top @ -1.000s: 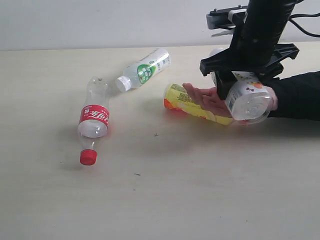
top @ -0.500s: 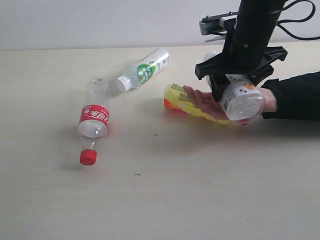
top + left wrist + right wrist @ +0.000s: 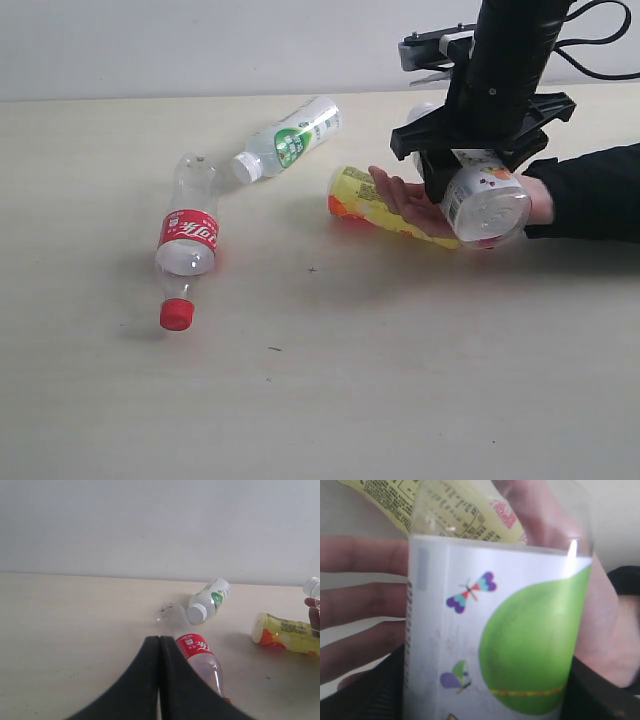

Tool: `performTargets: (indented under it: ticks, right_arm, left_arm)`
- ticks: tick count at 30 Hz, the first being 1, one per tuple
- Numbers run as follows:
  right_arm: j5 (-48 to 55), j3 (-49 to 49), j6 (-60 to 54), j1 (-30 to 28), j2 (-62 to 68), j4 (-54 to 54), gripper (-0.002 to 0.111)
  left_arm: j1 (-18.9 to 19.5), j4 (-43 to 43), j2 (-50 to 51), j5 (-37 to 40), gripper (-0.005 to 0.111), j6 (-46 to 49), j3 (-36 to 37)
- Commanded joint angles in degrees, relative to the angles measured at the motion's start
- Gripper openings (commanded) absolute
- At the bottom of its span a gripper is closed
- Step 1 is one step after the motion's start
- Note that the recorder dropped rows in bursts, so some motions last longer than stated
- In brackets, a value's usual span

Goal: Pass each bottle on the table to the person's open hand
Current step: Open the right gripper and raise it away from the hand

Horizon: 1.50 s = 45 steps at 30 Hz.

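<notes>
One bottle (image 3: 487,207) sits in the right claw (image 3: 478,170), apparently touching the hand (image 3: 410,200).

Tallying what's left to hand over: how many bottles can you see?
4: red-label bottle lies leftmost; green-label bottle behind it; yellow bottle partly behind the hand; held bottle in the right gripper above the palm.

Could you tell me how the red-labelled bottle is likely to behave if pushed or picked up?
The red-labelled bottle looks empty and see-through, so probably light. Lying on its side on the table, its round body would likely roll if nudged sideways. Its thin clear plastic may dent under a firm squeeze.
</notes>
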Motion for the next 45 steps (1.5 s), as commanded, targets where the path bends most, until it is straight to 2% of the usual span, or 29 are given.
performTargets:
  ticks: [1, 3, 6, 21, 33, 35, 38, 39, 41, 43, 45]
  right_arm:
    - [0.3, -0.4, -0.5, -0.2, 0.1, 0.0, 0.07]
    - [0.3, -0.4, -0.5, -0.2, 0.1, 0.0, 0.076]
    - [0.2, -0.4, -0.5, -0.2, 0.1, 0.0, 0.079]
    - [-0.2, -0.4, -0.5, -0.2, -0.2, 0.0, 0.079]
    - [0.6, -0.4, -0.8, -0.2, -10.2, 0.5, 0.078]
    - [1.2, -0.4, -1.0, -0.2, -12.9, 1.0, 0.072]
    - [2.8, 1.2, -1.9, -0.2, -16.8, 1.8, 0.047]
    - [2.7, 3.4, -2.9, -0.2, -19.3, 2.2, 0.036]
    - [-3.7, 12.5, -5.5, -0.2, -27.7, 3.5, 0.013]
    - [-10.7, 20.3, -6.7, -0.2, -34.9, 4.5, 0.003]
    - [-20.8, 29.0, -7.0, -0.2, -43.7, 5.0, 0.0]
  left_arm:
    - [0.1, -0.2, -0.4, -0.1, 0.0, 0.0, 0.2]
    - [0.1, -0.2, -0.4, -0.1, 0.0, 0.0, 0.2]
    - [0.1, -0.2, -0.4, -0.1, 0.0, 0.0, 0.2]
    - [0.1, -0.2, -0.4, -0.1, 0.0, 0.0, 0.2]
    - [0.1, -0.2, -0.4, -0.1, 0.0, 0.0, 0.2]
    - [0.1, -0.2, -0.4, -0.1, 0.0, 0.0, 0.2]
    - [0.1, -0.2, -0.4, -0.1, 0.0, 0.0, 0.2]
    - [0.1, -0.2, -0.4, -0.1, 0.0, 0.0, 0.2]
    - [0.1, -0.2, -0.4, -0.1, 0.0, 0.0, 0.2]
    - [0.1, -0.2, -0.4, -0.1, 0.0, 0.0, 0.2]
    - [0.1, -0.2, -0.4, -0.1, 0.0, 0.0, 0.2]
